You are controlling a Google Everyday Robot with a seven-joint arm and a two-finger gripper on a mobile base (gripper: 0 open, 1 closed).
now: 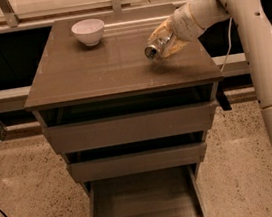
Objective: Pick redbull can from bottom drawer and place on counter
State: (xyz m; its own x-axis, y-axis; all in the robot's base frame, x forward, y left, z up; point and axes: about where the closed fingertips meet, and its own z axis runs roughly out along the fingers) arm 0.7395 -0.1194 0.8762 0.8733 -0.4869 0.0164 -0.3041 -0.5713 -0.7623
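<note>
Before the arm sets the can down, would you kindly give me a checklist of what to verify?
1. Gripper shut on the can, above the right side of the counter: ok.
2. Can upright: not ok, it is tilted, end pointing down-left.
3. Counter spot beneath the can free: ok.
4. Bowl apart, at back left: ok.
5. Can touching the counter: cannot tell.
6. Bottom drawer open, no can inside: ok.

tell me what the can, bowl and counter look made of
Redbull can, held by the gripper over the counter, right side: metal, shiny silvery end. Bowl: likely glazed ceramic, smooth white. Counter: glossy grey-brown slab, perhaps laminate; it shows reflections.
</note>
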